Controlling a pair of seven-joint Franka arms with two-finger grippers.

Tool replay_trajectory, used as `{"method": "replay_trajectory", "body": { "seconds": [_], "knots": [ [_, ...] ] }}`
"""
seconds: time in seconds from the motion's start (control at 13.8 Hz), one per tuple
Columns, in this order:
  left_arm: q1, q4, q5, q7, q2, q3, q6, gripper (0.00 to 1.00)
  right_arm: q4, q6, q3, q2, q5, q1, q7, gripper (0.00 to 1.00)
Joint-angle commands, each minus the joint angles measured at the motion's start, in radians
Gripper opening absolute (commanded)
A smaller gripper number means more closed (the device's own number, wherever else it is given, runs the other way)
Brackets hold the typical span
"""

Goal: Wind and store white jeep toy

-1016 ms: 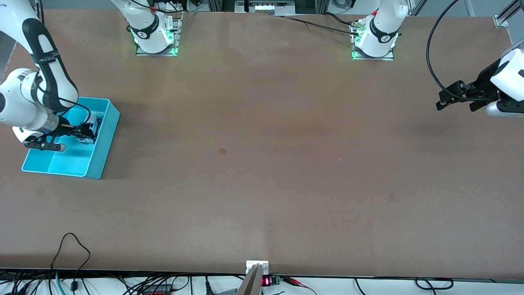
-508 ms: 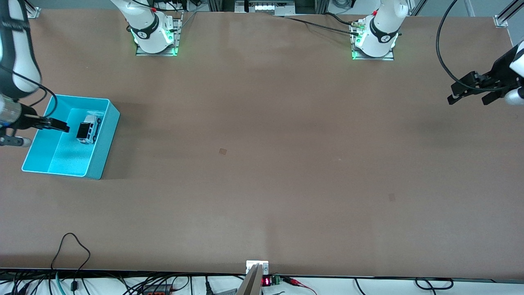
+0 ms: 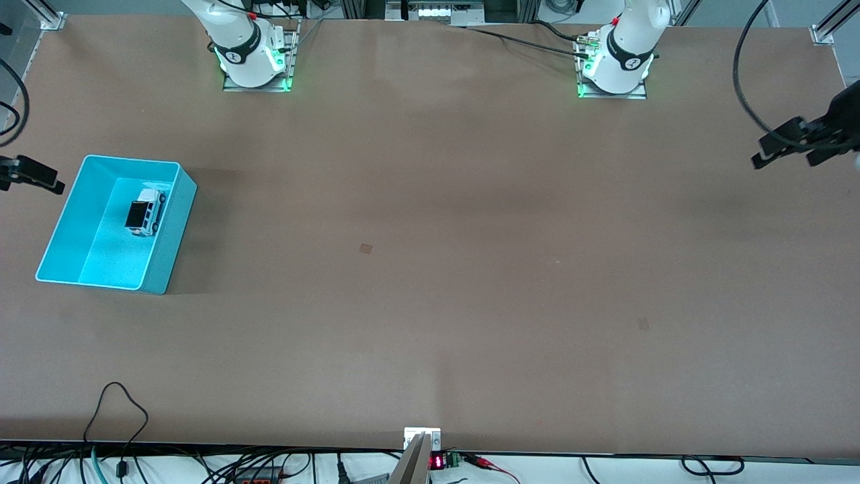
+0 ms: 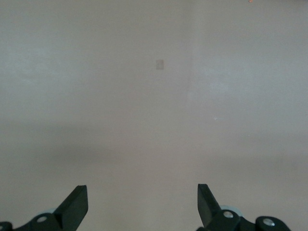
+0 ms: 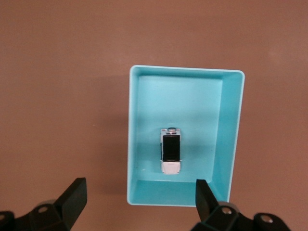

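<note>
— One item remains to verify: where does the white jeep toy sit?
— It rests on its wheels inside the turquoise bin, near the bin wall farthest from the front camera, touching nothing but the floor. The right wrist view shows the same: white jeep toy in the turquoise bin, unheld.
— Gripper status?
— Right gripper hangs over the table edge at the right arm's end, beside the bin; its jaws stand wide and empty. Left gripper hangs over the left arm's end of the table, jaws likewise wide, nothing between them.
— Step in hand?
— Judged from the layout, storage is complete. The next move calls only for parking both arms clear of the bin; no grasp is required.
— Surface and room?
— Brown table, matte and flat. Arm bases carry green lights. Cables lie along the edge nearest the front camera.
</note>
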Motion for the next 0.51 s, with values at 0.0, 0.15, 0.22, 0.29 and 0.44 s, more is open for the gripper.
{"method": "replay_trajectory", "body": {
  "seconds": [0.0,0.15,0.22,0.29,0.44],
  "knots": [
    [-0.014,0.015,0.013,-0.001,0.023,-0.017,0.048,1.00,0.034,-0.042,-0.007,0.011,0.018,0.070,0.000,1.00],
    [-0.014,0.015,0.013,0.004,0.023,-0.028,0.042,1.00,0.068,-0.078,-0.015,0.016,0.017,0.116,0.003,1.00],
    [-0.014,0.015,0.015,0.003,0.023,-0.043,0.042,1.00,0.088,-0.105,-0.020,0.019,0.015,0.135,0.003,1.00],
    [-0.013,0.017,0.015,-0.005,0.017,-0.058,0.041,1.00,0.108,-0.136,-0.050,0.022,0.015,0.168,0.003,1.00],
    [-0.003,0.018,0.013,0.004,0.015,-0.058,0.031,1.00,0.129,-0.171,-0.153,0.022,0.017,0.266,0.003,1.00]
  ]
}}
